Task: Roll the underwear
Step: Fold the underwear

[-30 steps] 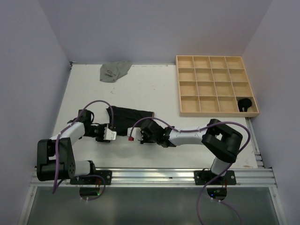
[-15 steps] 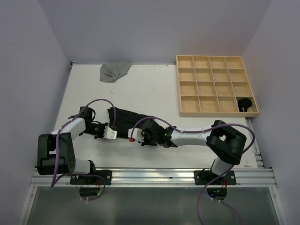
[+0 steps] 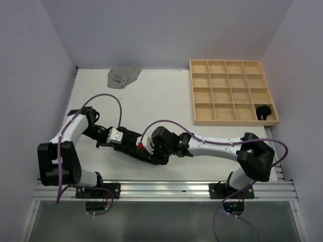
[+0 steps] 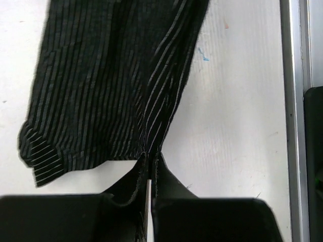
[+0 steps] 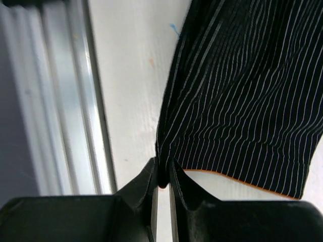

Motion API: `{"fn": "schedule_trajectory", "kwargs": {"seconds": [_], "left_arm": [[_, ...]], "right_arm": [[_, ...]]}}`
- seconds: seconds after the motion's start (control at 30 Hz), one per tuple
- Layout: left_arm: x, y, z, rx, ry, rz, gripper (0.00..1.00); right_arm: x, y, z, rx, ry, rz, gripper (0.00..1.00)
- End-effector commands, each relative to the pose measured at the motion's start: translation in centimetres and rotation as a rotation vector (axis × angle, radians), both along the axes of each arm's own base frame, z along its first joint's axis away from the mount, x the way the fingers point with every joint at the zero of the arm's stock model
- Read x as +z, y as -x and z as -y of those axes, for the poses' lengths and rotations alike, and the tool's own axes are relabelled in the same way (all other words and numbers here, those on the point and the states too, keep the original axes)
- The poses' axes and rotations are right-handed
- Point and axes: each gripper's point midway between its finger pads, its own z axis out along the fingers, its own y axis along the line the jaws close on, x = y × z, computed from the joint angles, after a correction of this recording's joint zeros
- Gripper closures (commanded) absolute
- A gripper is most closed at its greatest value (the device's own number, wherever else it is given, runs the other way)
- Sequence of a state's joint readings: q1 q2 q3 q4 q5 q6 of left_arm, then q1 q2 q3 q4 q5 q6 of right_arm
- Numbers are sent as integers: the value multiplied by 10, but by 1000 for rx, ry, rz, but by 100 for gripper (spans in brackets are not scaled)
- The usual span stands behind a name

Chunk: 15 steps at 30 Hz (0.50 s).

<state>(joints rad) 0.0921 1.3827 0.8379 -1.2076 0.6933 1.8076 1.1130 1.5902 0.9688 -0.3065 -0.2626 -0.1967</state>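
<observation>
A black pinstriped underwear (image 3: 132, 140) lies stretched near the table's front edge, between my two grippers. My left gripper (image 3: 119, 137) is shut on one edge of it. In the left wrist view the cloth (image 4: 111, 85) fans out from the pinched fold at the left gripper (image 4: 150, 155). From the other side my right gripper (image 3: 145, 148) is shut on it. The right wrist view has the striped cloth (image 5: 242, 101), with an orange-trimmed hem, bunched in the right gripper (image 5: 164, 175). A plain grey underwear (image 3: 122, 76) lies crumpled at the far left.
A wooden grid tray (image 3: 227, 122) stands at the back right, with a dark rolled bundle (image 3: 263, 111) in its near right cell. A metal rail (image 3: 161, 189) runs along the near table edge, close to the cloth; it also shows as the rail (image 5: 65, 101) in the right wrist view.
The left gripper has shut on the cloth. The right gripper has moved toward the near edge and drawn the black underwear with it; it now lies narrower and nearer the rail.
</observation>
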Motion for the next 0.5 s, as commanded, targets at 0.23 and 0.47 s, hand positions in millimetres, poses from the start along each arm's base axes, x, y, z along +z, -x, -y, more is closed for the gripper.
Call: {"fn": "schedule_trajectory", "kwargs": {"seconds": [0.23, 0.47], "left_arm": [[44, -69, 10, 183, 112, -128, 100], [34, -129, 18, 281, 208, -249, 96]], "right_arm": [[43, -37, -12, -168, -244, -397, 100], [41, -96, -16, -362, -385, -662, 100]]}}
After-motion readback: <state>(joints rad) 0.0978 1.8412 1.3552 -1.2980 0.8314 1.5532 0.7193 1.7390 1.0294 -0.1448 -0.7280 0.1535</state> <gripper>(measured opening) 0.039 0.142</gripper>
